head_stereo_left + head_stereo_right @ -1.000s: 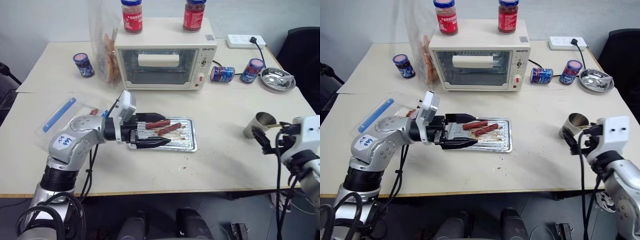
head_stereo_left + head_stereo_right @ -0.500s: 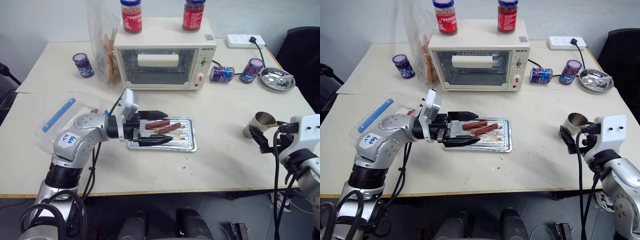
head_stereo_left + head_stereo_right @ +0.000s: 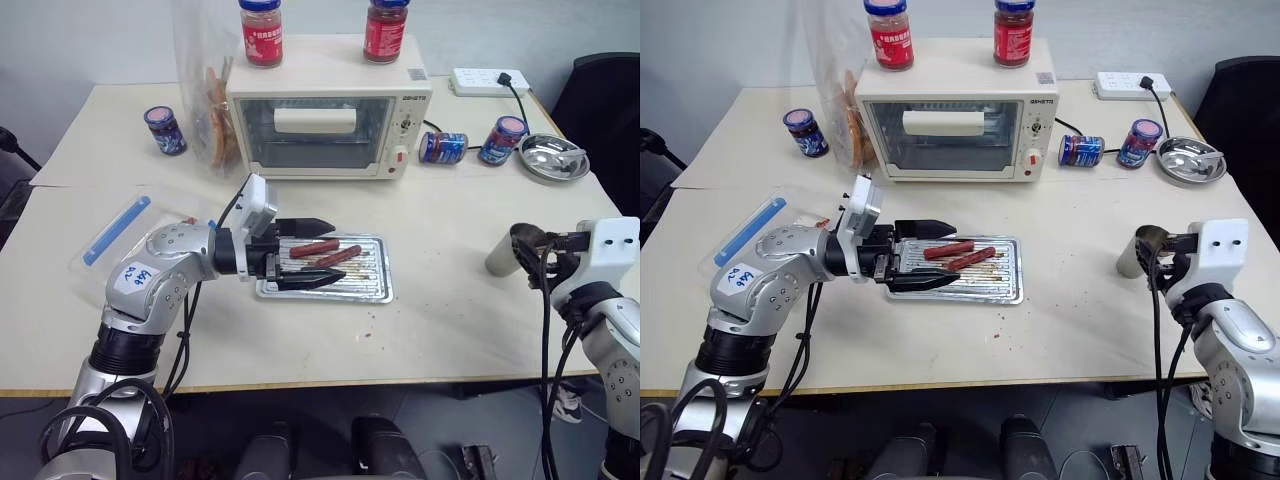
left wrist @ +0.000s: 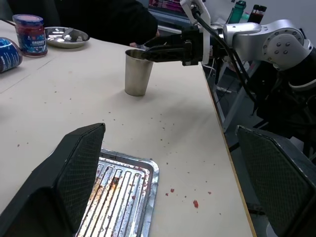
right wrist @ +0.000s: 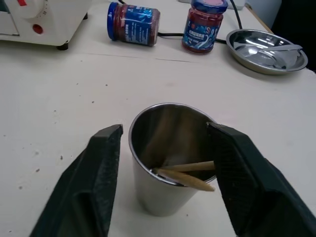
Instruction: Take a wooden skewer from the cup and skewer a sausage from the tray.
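Right claw at cup, left claw over tray, skewers not yet lifted.

On the tabletop a toaster oven is seen at the back; the tray lies in front of it with two sausages. The left claw is held level over the tray's left end, fingers wide apart. The cup stands upright near the right edge, flanked by the right claw, whose fingers are closing on it. Wooden skewer tips are seen at the cup's rim.
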You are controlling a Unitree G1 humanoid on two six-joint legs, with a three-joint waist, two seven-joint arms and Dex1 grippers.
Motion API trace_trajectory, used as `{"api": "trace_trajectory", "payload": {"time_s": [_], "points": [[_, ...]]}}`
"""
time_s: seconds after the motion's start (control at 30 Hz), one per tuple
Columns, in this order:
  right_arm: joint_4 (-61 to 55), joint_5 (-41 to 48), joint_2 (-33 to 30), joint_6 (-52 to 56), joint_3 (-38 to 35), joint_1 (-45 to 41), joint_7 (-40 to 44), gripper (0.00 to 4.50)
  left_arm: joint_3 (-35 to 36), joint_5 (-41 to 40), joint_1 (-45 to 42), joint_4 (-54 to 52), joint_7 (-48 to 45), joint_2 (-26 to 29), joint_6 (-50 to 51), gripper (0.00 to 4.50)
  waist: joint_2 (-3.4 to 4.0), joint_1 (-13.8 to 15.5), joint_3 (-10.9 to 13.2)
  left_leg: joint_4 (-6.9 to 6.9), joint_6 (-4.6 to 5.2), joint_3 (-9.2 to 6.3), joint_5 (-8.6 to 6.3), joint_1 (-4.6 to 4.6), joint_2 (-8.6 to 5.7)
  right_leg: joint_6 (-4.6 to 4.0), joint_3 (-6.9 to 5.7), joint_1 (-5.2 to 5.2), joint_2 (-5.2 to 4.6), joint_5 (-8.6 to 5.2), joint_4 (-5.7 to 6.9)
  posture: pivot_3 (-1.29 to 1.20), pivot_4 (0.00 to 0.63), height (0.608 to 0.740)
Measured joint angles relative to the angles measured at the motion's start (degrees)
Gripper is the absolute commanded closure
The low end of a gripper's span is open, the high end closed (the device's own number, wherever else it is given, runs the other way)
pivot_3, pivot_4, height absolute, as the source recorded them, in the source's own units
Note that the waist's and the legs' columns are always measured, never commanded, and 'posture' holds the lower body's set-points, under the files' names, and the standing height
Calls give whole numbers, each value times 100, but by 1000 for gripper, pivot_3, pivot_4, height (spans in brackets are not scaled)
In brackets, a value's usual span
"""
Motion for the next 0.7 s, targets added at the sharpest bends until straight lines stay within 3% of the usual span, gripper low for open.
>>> {"api": "trace_trajectory", "payload": {"time_s": [0.03, 0.23, 0.47, 0.7], "points": [[4, -18, 9, -7, 3, -5, -3, 2842, 0, 0, 0, 0, 1, 0, 0, 0, 0, 0, 0, 0, 0, 0, 0, 0, 0, 0, 0, 0, 0, 0, 0, 0, 150, 740], [6, -106, 118, -11, 99, -20, -19, 2842, 0, 1, -1, 1, -4, -8, -5, 0, 0, -4, 0, 0, 0, 0, 0, 0, 0, 0, 0, -1, 0, 0, 1, 0, 150, 740], [26, -122, 239, -79, 141, -109, -33, 4440, -1, 19, -50, 122, -33, -14, -47, 0, 0, -3, 0, 0, 0, 0, 0, 0, 0, 0, 0, -1, 0, 0, 1, 0, 150, 740], [111, -172, 236, -127, 199, -205, -18, 4440, -5, 26, -173, 204, -84, -15, -78, 0, 0, -2, 0, 0, 0, 0, 0, -1, -1, 0, 1, -2, 0, 0, 2, 0, 150, 740]]}}
